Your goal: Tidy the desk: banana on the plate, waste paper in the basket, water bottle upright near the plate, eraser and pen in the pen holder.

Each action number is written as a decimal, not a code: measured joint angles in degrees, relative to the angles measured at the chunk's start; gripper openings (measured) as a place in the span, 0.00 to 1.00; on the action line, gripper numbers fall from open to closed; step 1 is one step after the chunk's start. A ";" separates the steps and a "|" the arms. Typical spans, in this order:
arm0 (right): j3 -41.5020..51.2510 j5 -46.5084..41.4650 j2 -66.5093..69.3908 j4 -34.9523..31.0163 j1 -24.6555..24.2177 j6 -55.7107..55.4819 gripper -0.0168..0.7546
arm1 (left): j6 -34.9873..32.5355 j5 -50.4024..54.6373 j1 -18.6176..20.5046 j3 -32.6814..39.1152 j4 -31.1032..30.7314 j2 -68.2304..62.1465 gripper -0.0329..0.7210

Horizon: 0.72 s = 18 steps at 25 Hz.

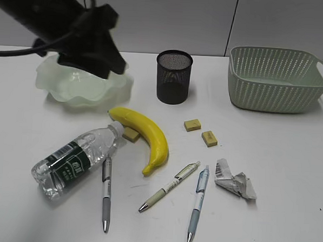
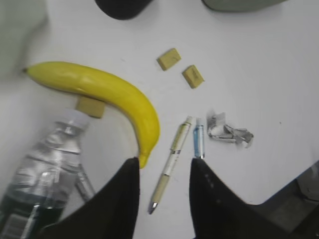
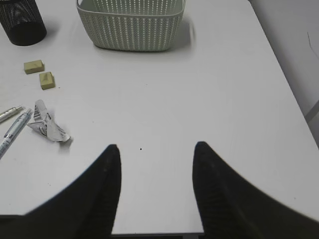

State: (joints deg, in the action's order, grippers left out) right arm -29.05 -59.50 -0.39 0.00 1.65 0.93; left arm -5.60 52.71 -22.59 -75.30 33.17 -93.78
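Observation:
The yellow banana (image 1: 144, 133) lies mid-desk, close to the cap end of the water bottle (image 1: 75, 160), which lies on its side. My left gripper (image 1: 114, 64) hangs open and empty above the pale-green plate (image 1: 60, 91); in its wrist view (image 2: 164, 162) a beige pen (image 2: 169, 164) shows between the fingers, far below. Three pens (image 1: 106, 191) (image 1: 169, 186) (image 1: 198, 204) lie near the front. Tan erasers (image 1: 192, 125) (image 1: 209, 138) (image 1: 130, 133) sit around the banana. The waste paper (image 1: 235, 182) lies front right. The pen holder (image 1: 173, 77) and basket (image 1: 277, 78) stand behind. My right gripper (image 3: 156, 146) is open over bare desk.
The desk's front edge (image 3: 154, 233) runs just under my right gripper, and its right edge (image 3: 279, 69) is close by. The basket (image 3: 132, 27) and the pen holder (image 3: 20, 22) both look empty. A black cable (image 1: 13, 52) trails from the left arm.

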 joint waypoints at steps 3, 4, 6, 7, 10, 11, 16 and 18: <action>0.00 0.00 0.00 0.00 0.00 0.00 0.52 | 7.60 2.55 -4.39 -5.91 -1.47 -7.29 0.43; 0.00 0.00 0.00 0.00 0.00 0.00 0.52 | 10.19 3.20 -5.47 -7.66 -3.07 -9.71 0.44; 0.00 0.00 0.00 0.00 0.00 0.00 0.52 | 14.95 4.93 -7.71 -11.81 -6.73 -13.79 0.46; 0.00 0.00 0.00 0.00 0.00 0.00 0.52 | 17.22 5.55 -8.66 -13.48 -8.31 -15.80 0.48; 0.00 0.00 0.00 0.00 0.00 0.00 0.52 | 22.89 6.44 -10.42 -18.59 -12.18 -20.50 0.55; 0.00 0.00 0.00 0.00 0.00 0.00 0.52 | 24.45 6.41 -10.65 -19.70 -13.23 -21.85 0.59; 0.00 0.00 0.00 0.00 0.00 0.00 0.52 | 31.27 8.42 -11.00 -23.17 -17.22 -26.64 0.67; 0.00 0.00 0.00 0.00 0.00 0.00 0.52 | 33.12 9.60 -11.00 -23.37 -16.95 -28.34 0.67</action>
State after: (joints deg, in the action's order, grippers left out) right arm -29.05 -59.50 -0.39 0.00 1.65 0.93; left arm 27.53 62.30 -33.59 -98.67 16.21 -122.12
